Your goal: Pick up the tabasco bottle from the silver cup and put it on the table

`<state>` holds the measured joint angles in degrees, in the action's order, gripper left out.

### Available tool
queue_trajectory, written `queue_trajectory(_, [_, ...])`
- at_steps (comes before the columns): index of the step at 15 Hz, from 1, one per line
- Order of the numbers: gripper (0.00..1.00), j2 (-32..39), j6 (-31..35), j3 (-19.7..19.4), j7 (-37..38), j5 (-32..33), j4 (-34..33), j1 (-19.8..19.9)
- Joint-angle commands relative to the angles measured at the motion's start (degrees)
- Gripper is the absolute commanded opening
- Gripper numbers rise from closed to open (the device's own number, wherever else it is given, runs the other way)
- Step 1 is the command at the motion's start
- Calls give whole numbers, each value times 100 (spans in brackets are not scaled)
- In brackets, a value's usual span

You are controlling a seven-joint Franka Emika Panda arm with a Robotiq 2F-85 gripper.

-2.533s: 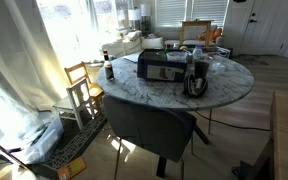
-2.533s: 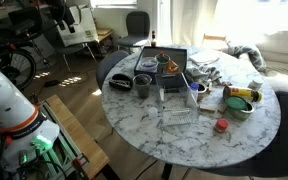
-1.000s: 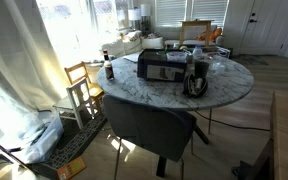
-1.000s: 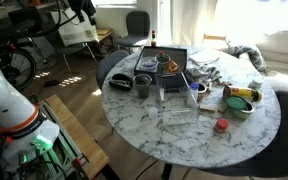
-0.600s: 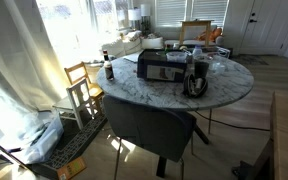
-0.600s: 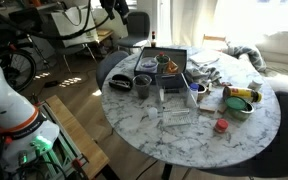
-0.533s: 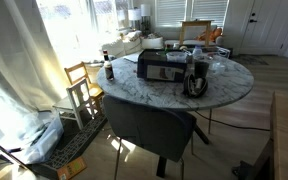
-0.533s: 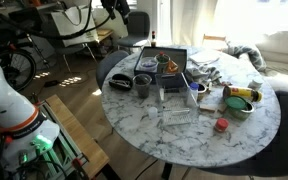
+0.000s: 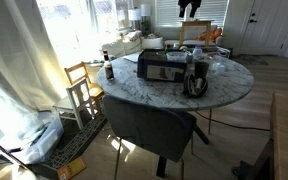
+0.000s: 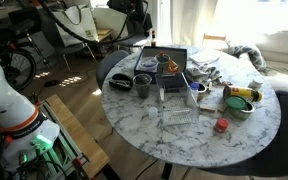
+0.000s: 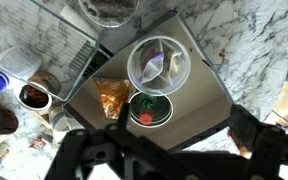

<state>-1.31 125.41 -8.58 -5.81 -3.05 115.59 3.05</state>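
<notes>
In the wrist view the tabasco bottle [image 11: 152,105], green with a red cap, stands in the silver cup [image 11: 170,108]. The cup sits inside the open black box [image 11: 199,110], next to a clear plastic cup [image 11: 159,62]. My gripper [image 11: 162,135] is open and empty, high above the cup, with one finger on each side of the view. In both exterior views the gripper hangs high over the round marble table [image 9: 224,90] [image 10: 194,135], near the top edge [image 9: 191,6] [image 10: 139,15]. The bottle is too small to make out there.
An orange snack bag [image 11: 112,97] lies beside the silver cup. A black box [image 9: 196,75] and a dark brown bottle [image 9: 109,70] stand on the table. A grey cup [image 10: 142,86], a clear tray [image 10: 178,108], bowls and a red lid [image 10: 221,125] also lie there.
The arm has swung from the side to above the table. The gripper now shows at the top of both exterior views. Nothing on the table has moved.
</notes>
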Motion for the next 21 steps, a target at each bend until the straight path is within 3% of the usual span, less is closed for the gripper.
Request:
queue_trajectory(1, [100,874,14,5,209,-29,-629,235])
queue_trajectory(2, [100,1047,46,2,284,82,-752,277])
queue_trajectory(3, [100,629,1,69,107,1,-404,261])
queue_trajectory(6, [100,983,25,61,148,16,-659,337])
queue_trajectory(12, [100,1015,24,63,175,17,-746,336])
queue_trajectory(21, [100,1854,162,158,75,-202,-1408,407])
